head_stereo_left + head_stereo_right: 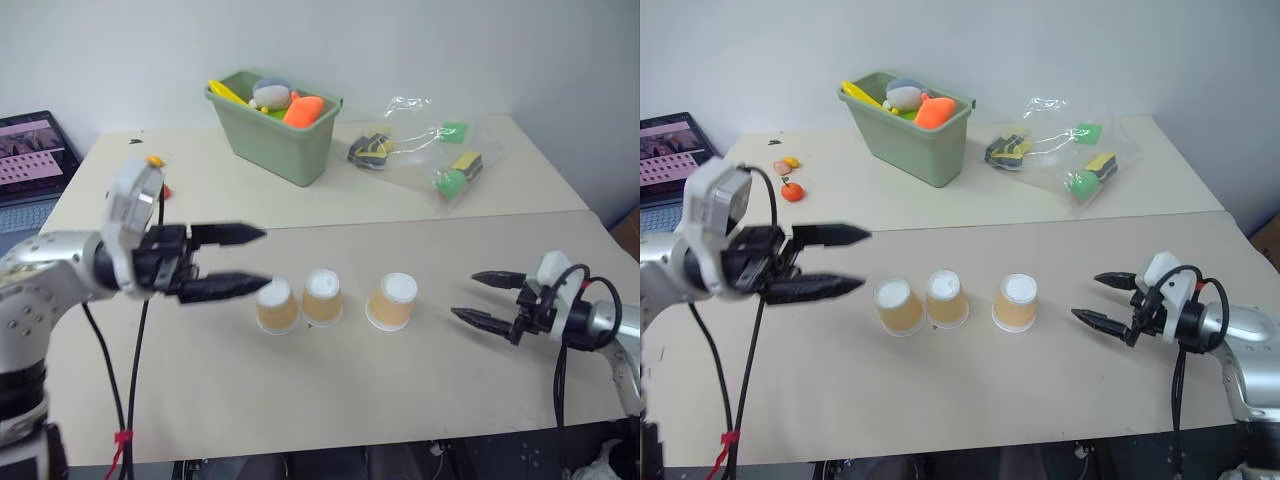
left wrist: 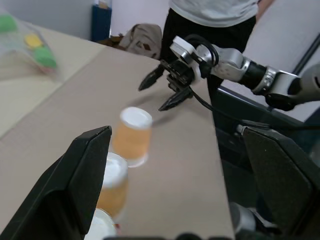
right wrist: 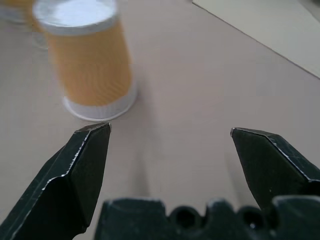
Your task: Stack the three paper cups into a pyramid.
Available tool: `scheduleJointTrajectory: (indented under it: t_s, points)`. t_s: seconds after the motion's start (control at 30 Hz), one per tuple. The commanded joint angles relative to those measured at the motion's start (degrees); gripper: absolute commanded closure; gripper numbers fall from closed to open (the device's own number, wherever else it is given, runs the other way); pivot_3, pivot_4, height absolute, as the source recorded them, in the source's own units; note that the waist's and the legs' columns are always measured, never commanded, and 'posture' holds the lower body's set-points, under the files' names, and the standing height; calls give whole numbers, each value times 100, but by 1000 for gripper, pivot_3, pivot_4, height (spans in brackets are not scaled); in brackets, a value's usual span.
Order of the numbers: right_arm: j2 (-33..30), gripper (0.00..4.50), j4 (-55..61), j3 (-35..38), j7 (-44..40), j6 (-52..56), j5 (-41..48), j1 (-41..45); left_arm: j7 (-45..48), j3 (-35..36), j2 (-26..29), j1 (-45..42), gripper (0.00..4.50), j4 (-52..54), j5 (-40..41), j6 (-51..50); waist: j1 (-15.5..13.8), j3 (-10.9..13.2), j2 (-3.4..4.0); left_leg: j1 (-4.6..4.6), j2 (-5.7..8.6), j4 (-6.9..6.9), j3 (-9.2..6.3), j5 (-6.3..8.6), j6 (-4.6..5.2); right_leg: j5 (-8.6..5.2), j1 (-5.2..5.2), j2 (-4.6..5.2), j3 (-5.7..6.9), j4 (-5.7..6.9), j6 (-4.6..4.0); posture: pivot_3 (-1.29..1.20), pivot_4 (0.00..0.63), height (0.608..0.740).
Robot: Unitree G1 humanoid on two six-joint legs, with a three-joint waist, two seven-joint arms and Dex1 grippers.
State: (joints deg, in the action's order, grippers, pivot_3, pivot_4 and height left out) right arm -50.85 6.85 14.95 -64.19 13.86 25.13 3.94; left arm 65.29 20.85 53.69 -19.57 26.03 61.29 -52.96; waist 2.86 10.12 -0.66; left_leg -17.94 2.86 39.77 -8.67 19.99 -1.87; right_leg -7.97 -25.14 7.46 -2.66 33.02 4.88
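Three paper cups (image 1: 323,297) stand upside down in a row near the middle of the tan surface (image 1: 400,400), toward its front edge, two close together and the third a little apart, none stacked. Left tool (image 1: 240,261) hovers beside the row, jaws wide and empty; right tool (image 1: 478,296) likewise wide and empty. Near the far edge, a green bin (image 1: 275,125) holds colourful toys, and a clear bag (image 1: 430,150) holds small items.

On the beige surface (image 1: 400,380), three paper cups (image 1: 323,297) were stood upside down in a row; at twelve o'clock a green bin (image 1: 274,125), at one o'clock a plastic bag (image 1: 430,150).
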Motion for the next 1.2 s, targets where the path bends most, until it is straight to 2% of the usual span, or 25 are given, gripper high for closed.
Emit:
scheduleJointTrajectory:
  t_s: [0.03,0.2,0.27,0.37,0.43,0.67,1.2]
  points:
    - [25,0,871,46,116,216,301,-17,236,16,-60,722,39,295,-983,1127,-25,2,-4,17,-2,0,0,0,0,-19,14,0,1,9,14,0,150,740]
    - [289,0,1665,-244,474,734,644,93,215,-112,-352,1447,39,111,-2012,2353,-61,12,-20,45,-18,3,2,-20,-36,-20,47,-13,2,13,16,0,150,740]
    - [360,0,1733,-285,581,865,730,156,139,-126,-466,1599,39,33,-2191,2612,-63,12,-20,76,-23,3,2,-22,-36,-23,84,-17,2,11,11,0,150,740]
    - [429,0,1651,-312,650,941,741,218,-18,-58,-705,1755,39,-73,-2301,2905,-67,17,-30,80,-27,3,2,-22,-36,-32,88,-21,4,9,-3,0,150,740]
    - [441,0,1566,-336,632,928,695,247,-118,-48,-786,1812,39,-105,-2339,2975,-70,17,-31,78,-27,2,2,-21,-35,-20,85,-22,4,10,17,0,150,740]
    - [555,0,1015,-503,608,766,553,568,-353,-60,-891,2006,39,-85,-2392,3076,-59,17,-31,69,-33,-2,3,-13,-22,-18,75,-28,5,-2,8,0,150,740]
    - [1012,0,574,-1102,488,388,162,709,-602,57,-855,2072,39,-6,-2300,3005,-53,18,-30,72,-39,-3,3,-12,-19,-23,75,-36,7,1,9,0,150,740]
